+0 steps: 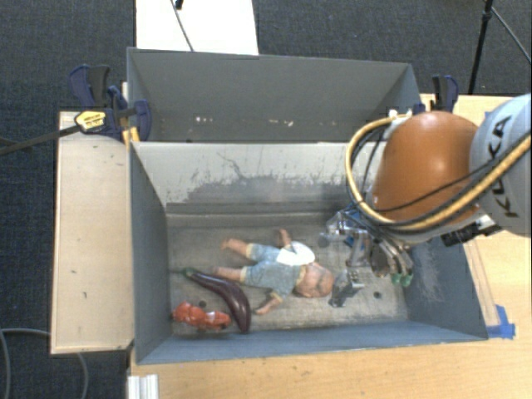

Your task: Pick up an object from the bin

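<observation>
A grey metal bin (158,223) is seen from above. Its floor is scuffed and its back wall is streaked with pale marks, and dark carpet (50,40) is seen on the ground around it. The arm (503,152) is brought in from the right of the view, with a rounded orange cover (424,160) fixed at its wrist and yellow and black cables (359,152) looped about that cover. On the pale link of the arm, dark lettering is partly seen and can be read as "KUKA"; no other writing can be made out. Three things are counted on the bin floor, one of each kind. One baby doll (274,268) in pale blue clothes is laid on its back near the middle. One dark purple, curved aubergine (223,293) lies just left of the doll's legs. One small red toy (199,315) is found beside the aubergine, towards the front left corner. The gripper (342,293) is lowered close to the floor just beside the doll's head, on its right. Whether it is spread or pressed together cannot be told, and nothing is seen to be held in it.
</observation>
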You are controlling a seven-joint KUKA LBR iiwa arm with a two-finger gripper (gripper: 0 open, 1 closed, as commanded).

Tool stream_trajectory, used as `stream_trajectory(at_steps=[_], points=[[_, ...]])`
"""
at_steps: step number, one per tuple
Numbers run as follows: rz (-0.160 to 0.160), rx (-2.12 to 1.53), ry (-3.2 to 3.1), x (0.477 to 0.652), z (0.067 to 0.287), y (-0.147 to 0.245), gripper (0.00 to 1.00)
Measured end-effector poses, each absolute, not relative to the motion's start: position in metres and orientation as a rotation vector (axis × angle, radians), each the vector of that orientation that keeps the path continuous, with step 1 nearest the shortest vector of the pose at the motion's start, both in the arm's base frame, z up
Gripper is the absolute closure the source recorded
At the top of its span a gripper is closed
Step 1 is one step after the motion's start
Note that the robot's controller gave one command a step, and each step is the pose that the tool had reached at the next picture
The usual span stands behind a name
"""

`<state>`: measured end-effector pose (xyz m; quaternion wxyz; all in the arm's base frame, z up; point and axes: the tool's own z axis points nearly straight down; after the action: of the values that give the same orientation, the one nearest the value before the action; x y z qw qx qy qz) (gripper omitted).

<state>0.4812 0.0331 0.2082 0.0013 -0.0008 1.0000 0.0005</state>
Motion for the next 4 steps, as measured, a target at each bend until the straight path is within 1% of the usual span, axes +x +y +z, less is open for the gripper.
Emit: stream_trajectory(at_steps=[1, 2, 3, 4], points=[[0.001, -0.002, 3.139, 0.481, 0.208, 0.033, 0.0], [0.002, 0.004, 3.13, 0.493, 0.166, 0.035, 0.0], [0.001, -0.021, 3.134, 0.493, 0.113, 0.042, 0.0], [0.008, 0.493, 3.073, 0.485, 0.081, 0.062, 1.0]])
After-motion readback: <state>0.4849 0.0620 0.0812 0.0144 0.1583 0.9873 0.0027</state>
